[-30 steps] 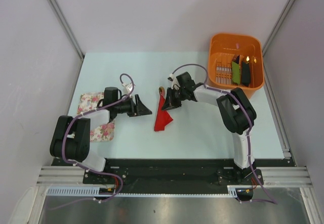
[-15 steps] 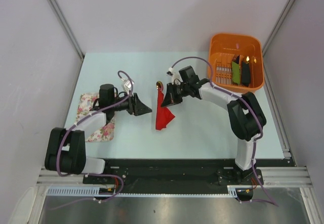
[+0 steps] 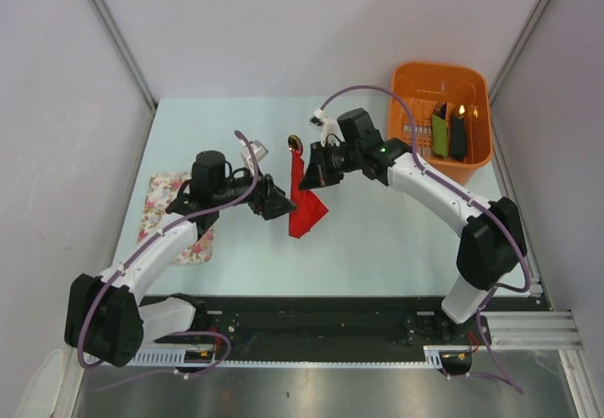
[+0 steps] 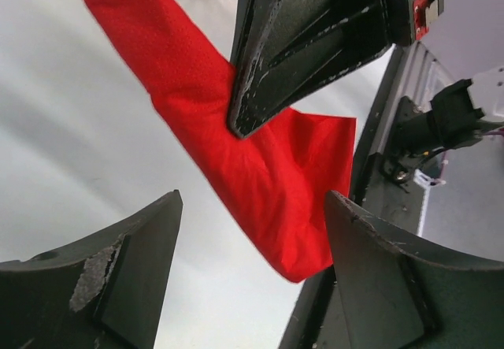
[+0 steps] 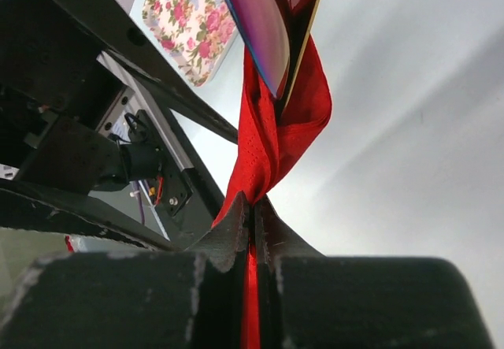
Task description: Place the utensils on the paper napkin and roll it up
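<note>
Top external: orange basket holds green item, black item; right hand pinches napkin, left hand spread.

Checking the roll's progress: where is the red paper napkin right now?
Top view: the red napkin is near the centre of the table, clamped in the right end effector, with the open left end effector just left of it.

1. The paper napkin is plain bright red.
2. The utensils at its far end show dark red with a yellow edge; in the right wrist view one has a purple-blue sheen.
3. The surface is pale blue-green.
4. The cloth on the left is white with pink and red flowers.
5. The basket at far right is orange and holds a green item and a black item.
6. The left gripper and right gripper are black.
</note>
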